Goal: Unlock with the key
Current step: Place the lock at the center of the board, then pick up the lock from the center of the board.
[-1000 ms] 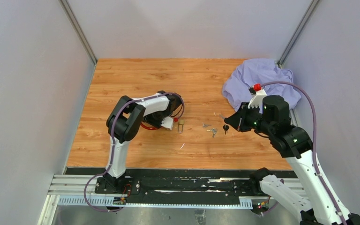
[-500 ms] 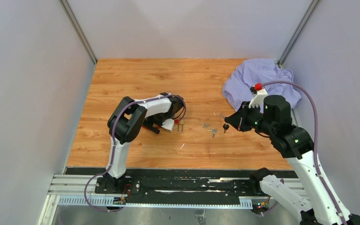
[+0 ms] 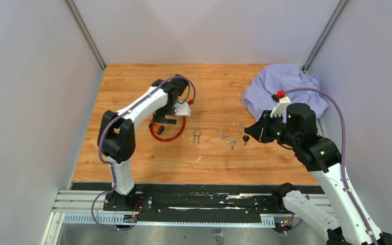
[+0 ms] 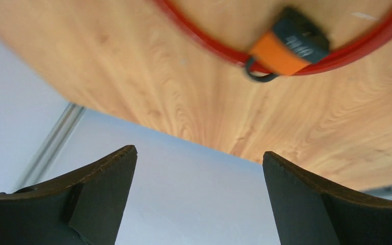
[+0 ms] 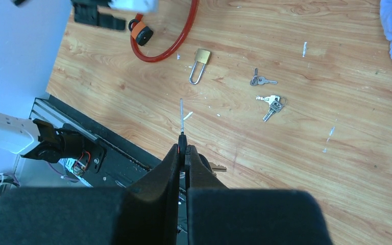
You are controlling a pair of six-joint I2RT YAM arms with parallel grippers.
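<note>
A small brass padlock (image 3: 196, 136) (image 5: 201, 60) lies flat on the wooden table (image 3: 132, 92), its silver shackle pointing toward the near edge. My right gripper (image 3: 251, 133) (image 5: 184, 150) is shut on a black-headed key (image 3: 245, 138) to the padlock's right, and the thin blade (image 5: 182, 113) sticks out past the fingertips. My left gripper (image 3: 169, 118) (image 4: 199, 153) hangs open and empty to the padlock's back left, above a red cable lock (image 3: 169, 133) (image 4: 204, 38) with an orange-and-black head (image 4: 288, 46).
Two loose sets of silver keys (image 3: 224, 136) (image 3: 231, 144) lie between the padlock and my right gripper. A brass key (image 5: 217, 167) shows beside the right fingers. A crumpled lilac cloth (image 3: 283, 89) fills the back right corner. Grey walls close three sides.
My left gripper has opened and swung up and back, away from the padlock, which now lies alone on the table. The red cable lock is uncovered. The right arm has held still.
</note>
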